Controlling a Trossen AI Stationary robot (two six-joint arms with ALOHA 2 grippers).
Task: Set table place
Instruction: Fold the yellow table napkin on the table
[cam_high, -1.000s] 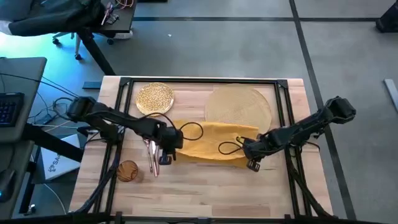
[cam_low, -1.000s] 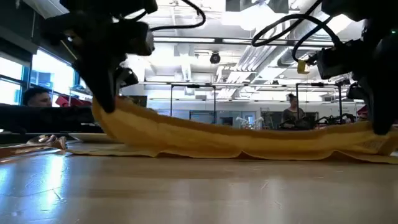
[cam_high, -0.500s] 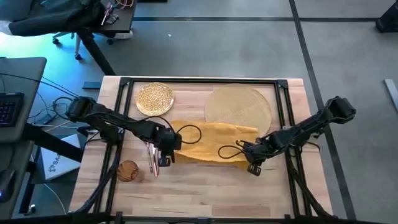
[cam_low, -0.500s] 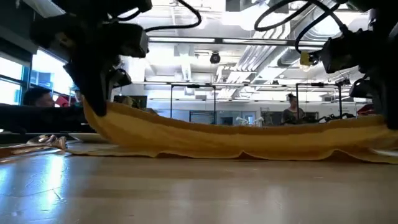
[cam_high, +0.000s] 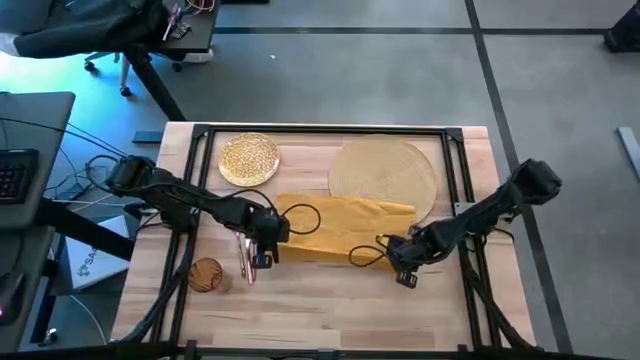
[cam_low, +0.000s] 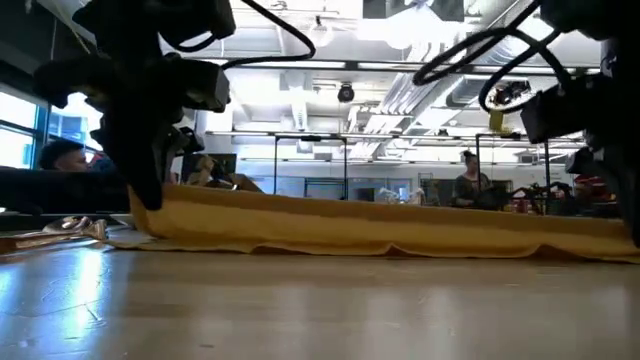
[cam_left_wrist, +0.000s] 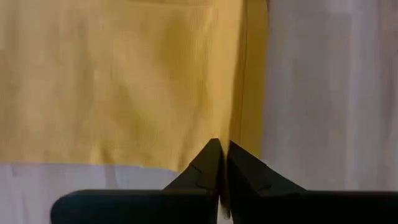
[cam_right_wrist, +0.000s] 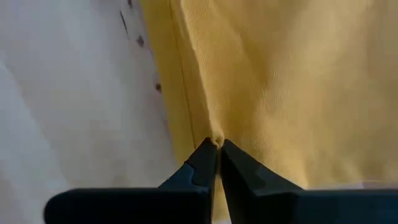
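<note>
We see two slim arms, the left arm (cam_high: 170, 195) and the right arm (cam_high: 495, 208), both matte black and built of chunky jointed links, each trailing a loose black cable that curls into a loop near the wrist. Up close, the left gripper (cam_left_wrist: 221, 163) shows us two dark, wedge-shaped fingers (cam_left_wrist: 200, 168) tapering to points above a flat black bar. The right gripper (cam_right_wrist: 217, 163) wears the same angular black fingers (cam_right_wrist: 198, 168), plain and unmarked.

High cam looks straight down on the whole tabletop (cam_high: 330, 320); low cam sits at tabletop level, facing the room. Both wrist cams are super close, and all four catch the napkin (cam_high: 335, 230).
</note>
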